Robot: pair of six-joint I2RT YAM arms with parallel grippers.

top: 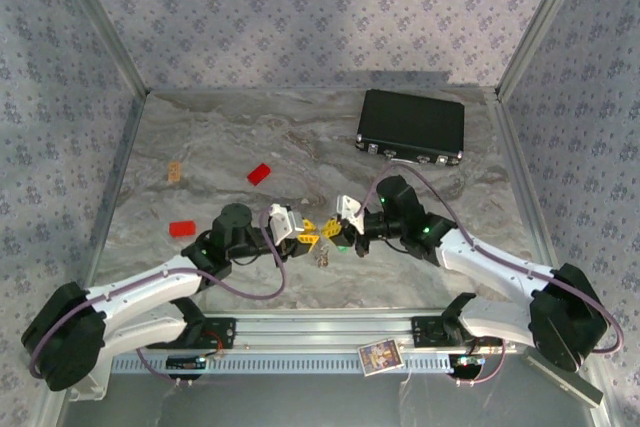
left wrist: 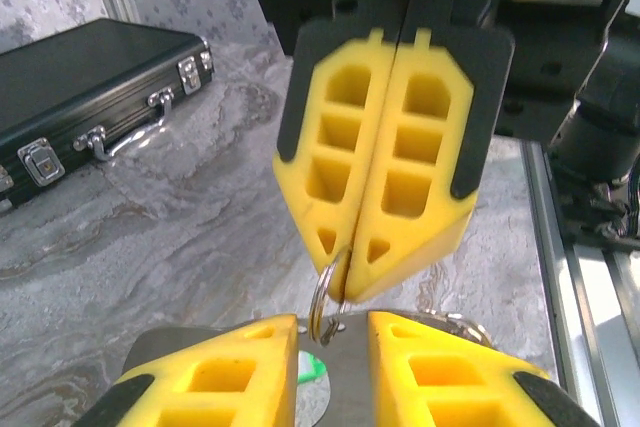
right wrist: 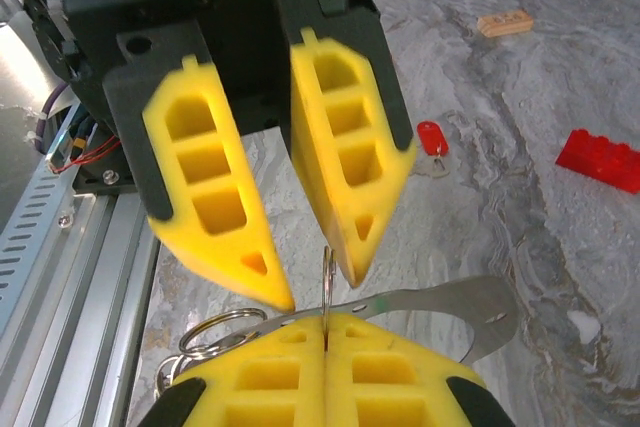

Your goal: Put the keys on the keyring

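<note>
Marble-look tabletop (top: 300,137), flowery wallpaper (top: 300,7) behind. Dead centre: right gripper (right wrist: 325,337) with fingers pressed together on the keyring (right wrist: 327,269), ring up on edge. Nose to nose with it, left gripper (right wrist: 317,290) with fingers spread, tips just beside the ring. Red key (right wrist: 430,137) flat on the marble further off, near a red block (right wrist: 600,159). Green speck (left wrist: 312,372) low between the left fingers, can't tell if key.

Two red blocks (top: 259,173) (top: 182,228), one black case (top: 412,127)

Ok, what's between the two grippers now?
The keyring: pinched edge-on in the shut right gripper, it pokes up into the gap of the open left gripper. The right wrist view shows it.
</note>
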